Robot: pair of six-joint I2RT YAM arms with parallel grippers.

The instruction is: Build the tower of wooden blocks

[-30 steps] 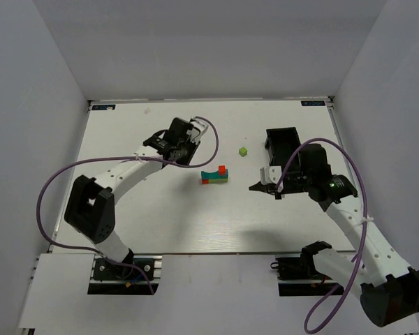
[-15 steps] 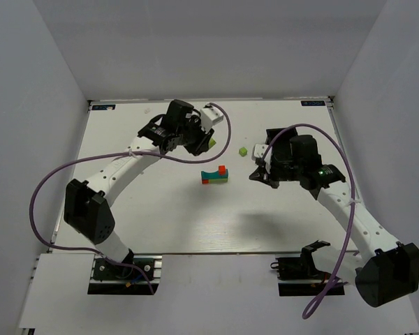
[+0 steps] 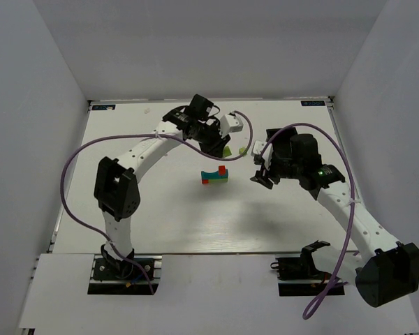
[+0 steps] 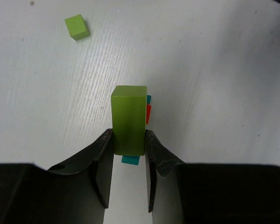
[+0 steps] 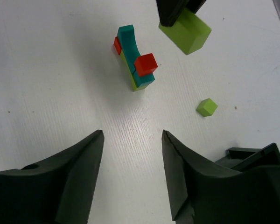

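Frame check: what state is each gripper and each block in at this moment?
left gripper: shut on the long green block.
long green block: gripped, lifted off the table.
right gripper: open, empty.
block tower: standing, partly built, no gripper touching it.
small green cube: loose on the table, apart from the tower.

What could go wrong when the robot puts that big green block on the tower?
The left jaws pinch the long green block only at one end, so it might tilt or slip out. The tower is thin with a tiny red cube perched on it; a bump coming down could topple it.
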